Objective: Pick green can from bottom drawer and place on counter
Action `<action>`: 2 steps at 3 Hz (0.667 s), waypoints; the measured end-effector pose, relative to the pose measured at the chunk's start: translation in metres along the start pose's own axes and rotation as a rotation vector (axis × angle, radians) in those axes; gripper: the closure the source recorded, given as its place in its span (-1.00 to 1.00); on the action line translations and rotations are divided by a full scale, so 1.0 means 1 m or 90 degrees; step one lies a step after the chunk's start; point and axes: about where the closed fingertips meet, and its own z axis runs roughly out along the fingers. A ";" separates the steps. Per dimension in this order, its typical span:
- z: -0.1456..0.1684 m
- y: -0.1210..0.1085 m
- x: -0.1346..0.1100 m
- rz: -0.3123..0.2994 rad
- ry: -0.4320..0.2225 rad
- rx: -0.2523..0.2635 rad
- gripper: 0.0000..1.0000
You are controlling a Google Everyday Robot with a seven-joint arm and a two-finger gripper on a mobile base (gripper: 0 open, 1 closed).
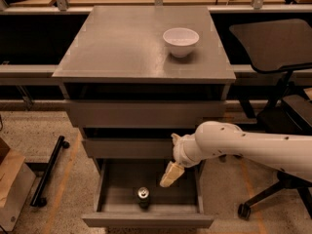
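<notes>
A: Now, where's the can (143, 195)?
B: Upright near the front of the open bottom drawer (146, 221). The tool (171, 175) hovers above, just beside it; it is open and empty. Centre over the can first.

No readable text; end effector (171, 175) hangs over the bottom drawer (146, 221).

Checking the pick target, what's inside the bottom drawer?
The bottom drawer holds one green can, upright near its front. The gripper hangs right of it, apart. The drawer's back is covered by the drawer above.
</notes>
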 end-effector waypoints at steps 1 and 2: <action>0.055 -0.001 0.013 -0.004 0.020 -0.012 -1.00; 0.066 0.002 0.015 -0.006 0.022 -0.020 -1.00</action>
